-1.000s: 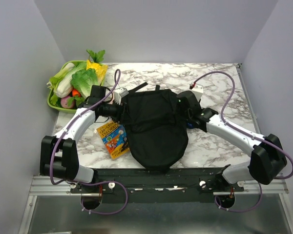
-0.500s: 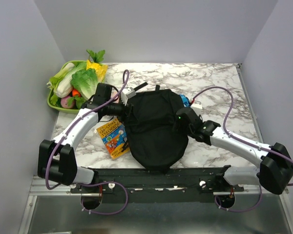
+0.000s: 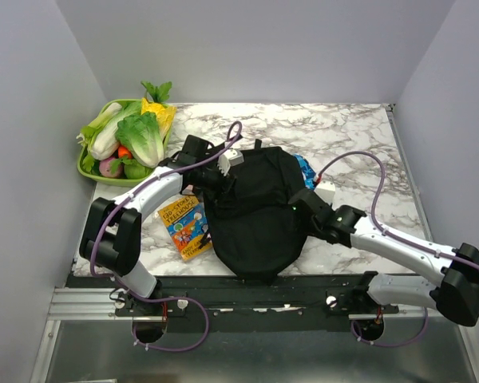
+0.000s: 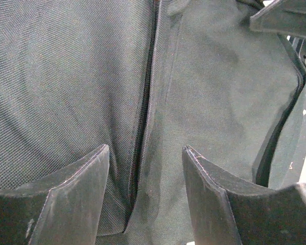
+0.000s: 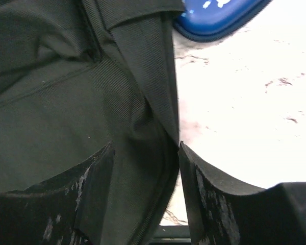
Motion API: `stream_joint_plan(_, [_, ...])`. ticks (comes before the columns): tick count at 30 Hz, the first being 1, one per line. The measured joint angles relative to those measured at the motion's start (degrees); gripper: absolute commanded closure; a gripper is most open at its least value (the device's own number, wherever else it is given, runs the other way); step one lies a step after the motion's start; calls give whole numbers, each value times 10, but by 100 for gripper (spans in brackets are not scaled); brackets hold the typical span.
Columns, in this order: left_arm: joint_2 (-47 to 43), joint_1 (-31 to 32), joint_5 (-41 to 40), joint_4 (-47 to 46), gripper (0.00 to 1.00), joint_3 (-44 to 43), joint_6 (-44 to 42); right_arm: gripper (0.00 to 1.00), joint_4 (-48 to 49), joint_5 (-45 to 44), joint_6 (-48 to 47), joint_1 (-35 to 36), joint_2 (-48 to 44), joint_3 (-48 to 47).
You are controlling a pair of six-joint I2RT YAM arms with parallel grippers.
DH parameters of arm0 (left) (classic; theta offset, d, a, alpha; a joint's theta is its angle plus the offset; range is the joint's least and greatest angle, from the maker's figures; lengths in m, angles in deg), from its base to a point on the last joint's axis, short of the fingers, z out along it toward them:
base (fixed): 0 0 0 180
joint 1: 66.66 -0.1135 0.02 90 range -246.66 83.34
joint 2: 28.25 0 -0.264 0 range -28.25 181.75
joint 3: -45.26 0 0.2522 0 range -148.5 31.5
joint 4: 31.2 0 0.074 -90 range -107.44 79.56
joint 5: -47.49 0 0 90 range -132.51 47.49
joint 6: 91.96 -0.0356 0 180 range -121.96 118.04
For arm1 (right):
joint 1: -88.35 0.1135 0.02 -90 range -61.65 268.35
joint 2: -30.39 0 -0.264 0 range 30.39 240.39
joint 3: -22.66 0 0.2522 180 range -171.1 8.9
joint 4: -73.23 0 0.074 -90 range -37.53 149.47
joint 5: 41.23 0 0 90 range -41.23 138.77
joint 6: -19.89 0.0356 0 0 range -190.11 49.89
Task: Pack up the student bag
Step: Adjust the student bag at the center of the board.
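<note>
Backpack (image 3: 255,211) first, seen from above: it lies flat and slack in the middle of the table (image 3: 351,136), its rounded end toward the arm bases, and both arms reach in over it from either side, which suggests the job in hand is getting it open before anything goes in. A book (image 3: 185,227) lies just beside its left edge and a blue case (image 3: 306,169) peeks out from under its far right corner, both likely waiting to be packed. A tray (image 3: 81,167) of vegetables (image 3: 140,132) sits well apart at the far left corner. The left gripper (image 3: 221,179) hovers over the upper left part of the black fabric and the right gripper (image 3: 298,205) over the right edge. From the left wrist, the fingers stand apart with nothing between them but air, and a closed zipper (image 4: 143,117) runs straight down the gap, so the tool looks lined up to find the pull, which is not visible here. From the right wrist, the fingers are likewise spread and empty, straddling the bag's folded side seam where it meets the bare table; that placement probably serves to pin or lift the edge while the other arm works the zipper.
</note>
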Motion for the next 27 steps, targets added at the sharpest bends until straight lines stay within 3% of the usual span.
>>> stream_joint_plan(3, [0, 5, -5, 0, 43, 0, -6, 37, -37, -13, 4, 2, -18, 0])
stream_joint_plan(7, [0, 11, -13, -5, 62, 6, -10, 38, -60, -18, 4, 4, -46, 2])
stream_joint_plan(9, [0, 13, -21, -8, 67, 10, -9, 42, -58, -15, 6, 5, -49, 11])
stream_joint_plan(11, [0, 15, -28, -15, 79, 15, -9, 46, -54, -10, 9, 6, -46, 26])
stream_joint_plan(14, [0, 19, -41, -25, 91, 22, -5, 69, -32, 3, 11, 10, -44, 52])
stream_joint_plan(15, [0, 20, -45, -29, 94, 24, 0, 87, -21, 8, 14, 11, -45, 59])
stream_joint_plan(16, [0, 21, -48, -30, 97, 24, 2, 95, -15, 11, 14, 11, -45, 60])
stream_joint_plan(17, [0, 21, -50, -31, 99, 24, 7, 99, -10, 12, 12, 12, -45, 60])
stream_joint_plan(22, [-17, 22, -58, -36, 100, 24, 37, 99, -26, -5, 2, 12, -43, 23])
stream_joint_plan(27, [-62, 12, -58, -49, 100, 21, 97, 99, -37, -77, -65, 5, -42, -95])
